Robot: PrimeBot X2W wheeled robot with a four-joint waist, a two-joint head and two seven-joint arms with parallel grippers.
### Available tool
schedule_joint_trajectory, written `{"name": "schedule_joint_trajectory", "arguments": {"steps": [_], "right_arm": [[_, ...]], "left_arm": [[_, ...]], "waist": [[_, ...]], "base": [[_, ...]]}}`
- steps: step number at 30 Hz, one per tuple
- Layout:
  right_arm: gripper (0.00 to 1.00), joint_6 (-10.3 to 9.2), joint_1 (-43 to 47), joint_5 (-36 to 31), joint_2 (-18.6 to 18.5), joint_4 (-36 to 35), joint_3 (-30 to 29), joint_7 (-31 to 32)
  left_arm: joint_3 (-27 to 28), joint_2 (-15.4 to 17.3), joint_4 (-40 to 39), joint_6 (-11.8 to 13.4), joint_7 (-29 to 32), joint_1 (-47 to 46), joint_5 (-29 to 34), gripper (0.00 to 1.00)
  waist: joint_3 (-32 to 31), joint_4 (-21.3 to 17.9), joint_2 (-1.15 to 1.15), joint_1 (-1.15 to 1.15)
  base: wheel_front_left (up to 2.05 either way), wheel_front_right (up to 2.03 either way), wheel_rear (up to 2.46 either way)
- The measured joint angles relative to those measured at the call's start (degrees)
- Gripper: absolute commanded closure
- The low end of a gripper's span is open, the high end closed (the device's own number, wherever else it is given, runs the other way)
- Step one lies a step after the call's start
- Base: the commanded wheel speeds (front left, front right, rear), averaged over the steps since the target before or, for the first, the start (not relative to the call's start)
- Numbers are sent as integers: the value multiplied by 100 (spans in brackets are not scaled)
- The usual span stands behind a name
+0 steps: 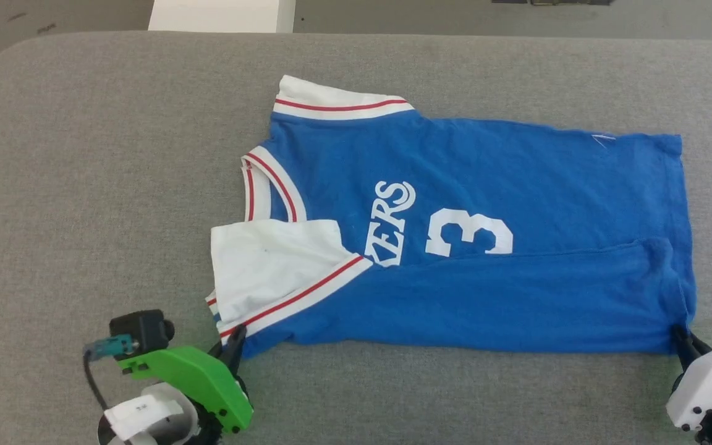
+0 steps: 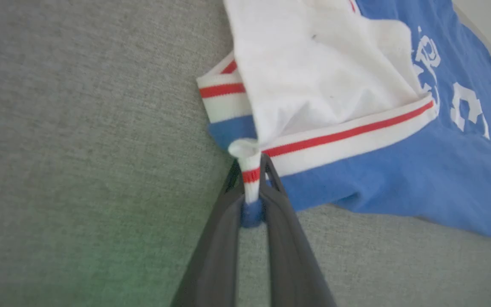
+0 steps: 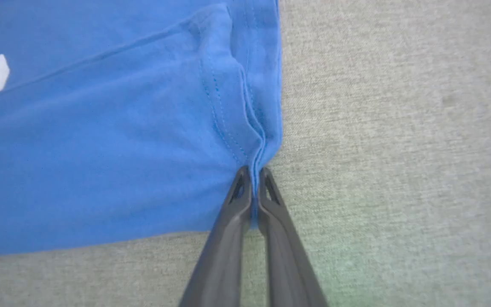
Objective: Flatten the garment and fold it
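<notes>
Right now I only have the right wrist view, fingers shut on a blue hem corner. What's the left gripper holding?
Observer: Left gripper is shut on the garment, at its striped sleeve trim.
Operator: Is it flat?
Observer: No, the near edge is folded up over the lettering.
Operator: Which way does it lie?
Observer: Neckline on the robot's left; the right gripper has the opposite end.
</notes>
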Motion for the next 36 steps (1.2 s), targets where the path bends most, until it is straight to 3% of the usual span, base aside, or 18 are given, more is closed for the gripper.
{"name": "schedule_joint_trajectory", "arguments": {"steps": [1,5,14,23,24,25,26,27,28,30,36], "right_arm": [[100,0,2,89,-22,-175,-22,3],[100,1,34,272,-22,-571,-146,123],[100,2,680,549,129,-1570,-708,744],[100,2,1089,706,198,-1479,-772,817],[89,1,1088,749,199,-1385,-720,793],[74,1,1085,801,201,-1281,-677,735],[61,1,1082,805,200,-1205,-643,679],[30,0,1082,804,199,-1113,-600,621],[0,-1,1081,804,199,-1029,-567,577],[0,-1,1072,804,199,-895,-516,497],[0,-1,1046,803,199,-824,-555,390]], "left_arm": [[203,-5,-58,-58,10,103,-342,100],[392,43,-386,-102,141,382,-605,100],[371,181,-1352,-82,705,1380,-966,100],[274,85,-1350,-21,804,1765,-1152,100],[254,71,-1232,-34,784,1741,-1155,83],[240,52,-1089,-53,775,1718,-1167,78],[227,45,-972,-64,742,1689,-1161,61],[227,42,-812,-70,708,1630,-1152,40],[226,42,-670,-71,681,1562,-1149,35],[216,44,-444,-98,635,1446,-1126,0],[302,46,-275,-185,438,1303,-1102,0]], "waist": [[-81,-28,0,0],[-244,-51,0,0],[-698,-57,0,0],[-672,-44,0,0],[-659,-37,0,0],[-647,-29,0,0],[-638,-23,0,0],[-629,-17,0,0],[-625,-13,0,0],[-626,-6,0,0],[-657,0,0,0]], "base": [[0,0,0],[0,0,0],[0,0,0],[0,0,0],[0,0,0],[0,0,0],[0,0,0],[0,0,0],[0,0,0],[0,0,0],[0,0,0]]}}
